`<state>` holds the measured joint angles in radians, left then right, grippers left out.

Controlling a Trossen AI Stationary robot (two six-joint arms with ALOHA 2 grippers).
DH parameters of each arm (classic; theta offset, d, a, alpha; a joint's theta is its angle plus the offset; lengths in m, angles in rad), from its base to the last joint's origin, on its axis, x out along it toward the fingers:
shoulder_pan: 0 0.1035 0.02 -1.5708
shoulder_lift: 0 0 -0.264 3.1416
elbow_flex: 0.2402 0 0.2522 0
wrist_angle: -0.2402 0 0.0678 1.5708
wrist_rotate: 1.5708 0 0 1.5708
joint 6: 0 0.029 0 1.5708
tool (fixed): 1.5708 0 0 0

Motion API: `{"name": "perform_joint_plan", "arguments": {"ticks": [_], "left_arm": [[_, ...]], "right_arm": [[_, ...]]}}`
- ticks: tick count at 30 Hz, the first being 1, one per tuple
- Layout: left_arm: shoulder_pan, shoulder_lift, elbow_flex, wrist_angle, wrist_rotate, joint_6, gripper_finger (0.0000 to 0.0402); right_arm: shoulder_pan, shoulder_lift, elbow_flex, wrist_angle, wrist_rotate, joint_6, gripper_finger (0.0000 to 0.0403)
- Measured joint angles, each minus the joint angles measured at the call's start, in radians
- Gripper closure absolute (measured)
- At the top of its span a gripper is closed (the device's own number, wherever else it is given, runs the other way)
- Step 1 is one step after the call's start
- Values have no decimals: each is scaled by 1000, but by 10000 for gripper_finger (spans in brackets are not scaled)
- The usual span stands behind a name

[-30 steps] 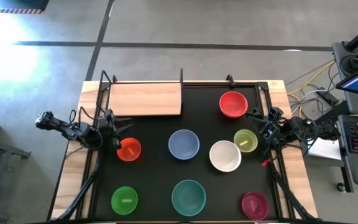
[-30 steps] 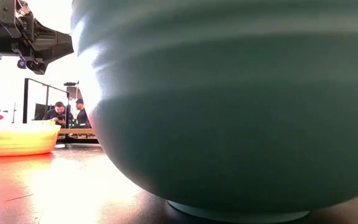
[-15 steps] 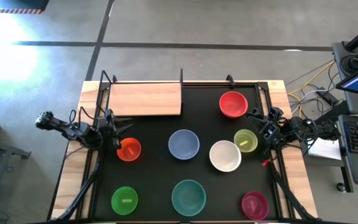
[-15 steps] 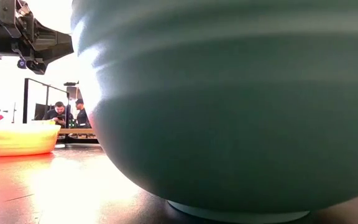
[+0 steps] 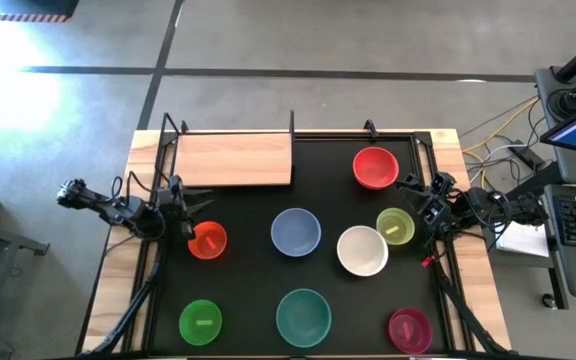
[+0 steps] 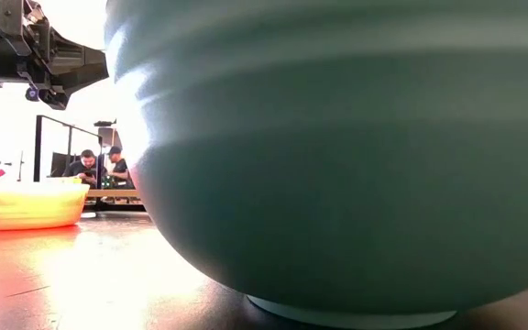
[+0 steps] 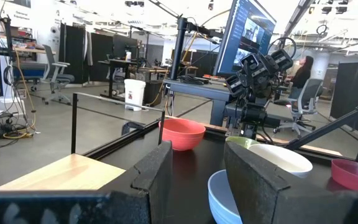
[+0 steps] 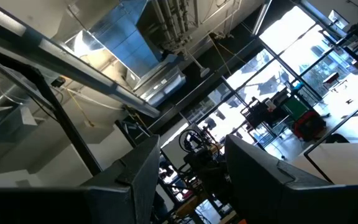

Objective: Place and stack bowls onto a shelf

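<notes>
The left tool (image 5: 190,218) hovers beside the orange bowl (image 5: 208,241), fingers spread and empty; a good start is to drop over its near rim and carry it to the bare shelf (image 5: 233,159) just behind. The other bowls (blue-grey (image 5: 296,232), teal (image 5: 303,317), white (image 5: 362,250)) sit untouched on the surface. The right tool (image 5: 415,200) waits by the red bowl (image 5: 375,167), spread wide, empty. The low view is mostly blocked by the teal bowl.

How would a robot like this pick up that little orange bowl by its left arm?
Probably by the rim: the orange bowl sits upright and open, so the left gripper, open just beside it, could drop from above with one finger inside the wall and one outside, on the side nearest it.
</notes>
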<state>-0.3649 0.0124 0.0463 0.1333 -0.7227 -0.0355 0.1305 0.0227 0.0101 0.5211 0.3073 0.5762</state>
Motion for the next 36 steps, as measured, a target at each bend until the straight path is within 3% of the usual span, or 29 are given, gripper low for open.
{"name": "perform_joint_plan", "arguments": {"ticks": [24,36], "left_arm": [[1,47,1,139,7,-105,271],[1,204,156,35,8,-98,271]], "right_arm": [[0,0,0,0,0,0,232],[0,0,0,0,0,0,232]]}}
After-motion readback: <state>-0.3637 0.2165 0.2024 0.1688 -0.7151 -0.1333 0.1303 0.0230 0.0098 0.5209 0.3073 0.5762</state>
